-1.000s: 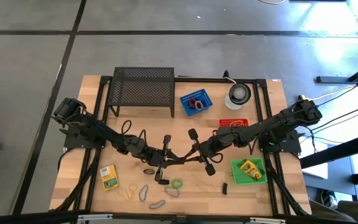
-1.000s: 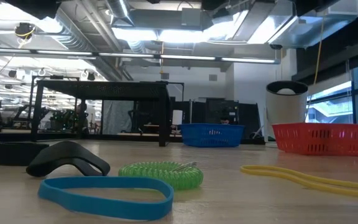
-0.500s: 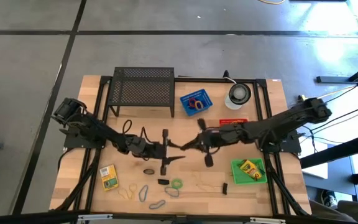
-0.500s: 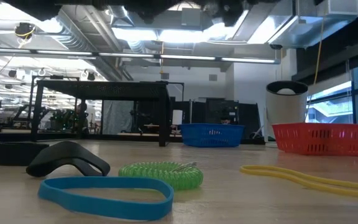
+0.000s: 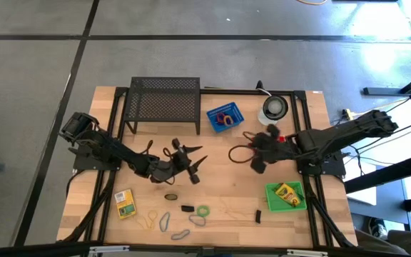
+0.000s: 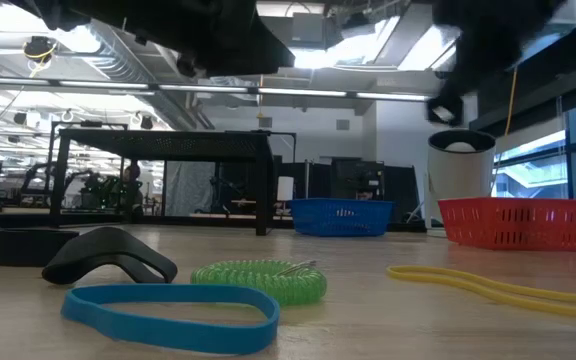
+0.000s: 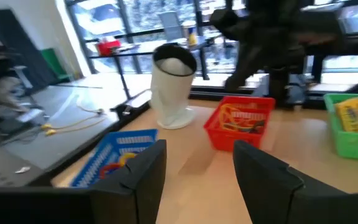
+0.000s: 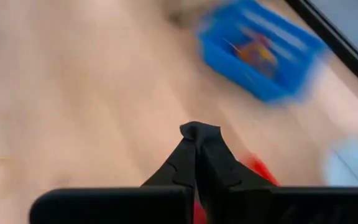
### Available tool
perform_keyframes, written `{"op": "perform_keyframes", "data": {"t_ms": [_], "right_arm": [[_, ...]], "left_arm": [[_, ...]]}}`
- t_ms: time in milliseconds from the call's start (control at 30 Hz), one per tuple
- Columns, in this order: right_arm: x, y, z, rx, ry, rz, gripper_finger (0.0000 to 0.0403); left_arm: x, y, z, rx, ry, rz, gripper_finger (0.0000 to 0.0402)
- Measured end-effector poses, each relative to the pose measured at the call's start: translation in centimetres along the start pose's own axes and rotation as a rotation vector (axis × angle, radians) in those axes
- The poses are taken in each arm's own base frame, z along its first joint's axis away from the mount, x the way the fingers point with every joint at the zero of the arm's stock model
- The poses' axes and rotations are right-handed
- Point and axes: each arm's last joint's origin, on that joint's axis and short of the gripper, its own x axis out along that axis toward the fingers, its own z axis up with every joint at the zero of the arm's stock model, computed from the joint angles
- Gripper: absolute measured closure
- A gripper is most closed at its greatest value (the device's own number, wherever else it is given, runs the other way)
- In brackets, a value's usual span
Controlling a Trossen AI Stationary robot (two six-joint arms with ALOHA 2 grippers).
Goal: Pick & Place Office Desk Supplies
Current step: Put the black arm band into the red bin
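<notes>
My right gripper (image 5: 253,154) is shut above the table's middle right, beside the red basket (image 5: 271,140). The arm's own thin dark cable sticks out beside it as a loop. My left gripper (image 5: 191,163) stands open left of the middle, holding nothing; its own view (image 7: 194,180) looks level toward the baskets. Rubber bands (image 5: 164,221), a green coil (image 5: 203,211), black clips (image 5: 186,208) and a crayon box (image 5: 124,203) lie flat near the front edge. A second crayon box (image 5: 286,193) lies in the green basket (image 5: 300,202). My right gripper shows no rubber band between its two shut fingers, which slant downward from the table's right. The arm's cable stands out toward the table's left as a slack open loop, clear of the table.
A black mesh rack (image 5: 164,103) stands at the far left. A blue basket (image 5: 224,117) with bands and a round white-and-dark disc (image 5: 275,108) stand at the far middle and right. In the low view a blue band (image 6: 168,310) and a yellow band (image 6: 488,285) lie nearest.
The two grippers met over the table's middle and have parted. My left gripper has opened and turned level. My right gripper, still shut, has drawn back toward the table's right and far side, near the red basket, tipping downward, with its own cable looping out beside it.
</notes>
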Motion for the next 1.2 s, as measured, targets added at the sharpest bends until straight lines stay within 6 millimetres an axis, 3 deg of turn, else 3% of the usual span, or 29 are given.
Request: {"op": "perform_keyframes", "data": {"t_ms": [167, 333, 533, 833, 1067, 1200], "right_arm": [[1.1, -1.1, -2.6, 0.142, 0.131, -0.169, 0.0393], [2.9, -1.7, -5.2, 0.212, 0.184, -0.231, 0.0392], [3.8, -2.1, -6.7, 0.305, 0.215, -0.256, 0.0376], [4.1, -2.2, -7.5, 0.302, 0.248, -0.249, 0.0289], [4.2, -2.3, -7.3, 0.296, 0.186, -0.281, 0.0203], [4.2, -2.2, -7.2, 0.304, 0.178, -0.273, 0.0159]], "left_arm": [[0.0, -0.2, -0.1, -0.057, 0.006, -0.071, 0.0221], [0.0, -0.4, -0.1, -0.094, 0.015, -0.121, 0.0222], [-0.1, -0.5, -0.4, -0.166, 0.039, -0.137, 0.0222], [-1.1, -0.7, -1.6, -0.252, 0.232, -0.275, 0.0222], [-3.0, -1.5, -3.1, -0.21, 0.519, -0.603, 0.0222], [-4.9, -1.8, -4.6, -0.214, 0.731, -0.626, 0.0221]]}}
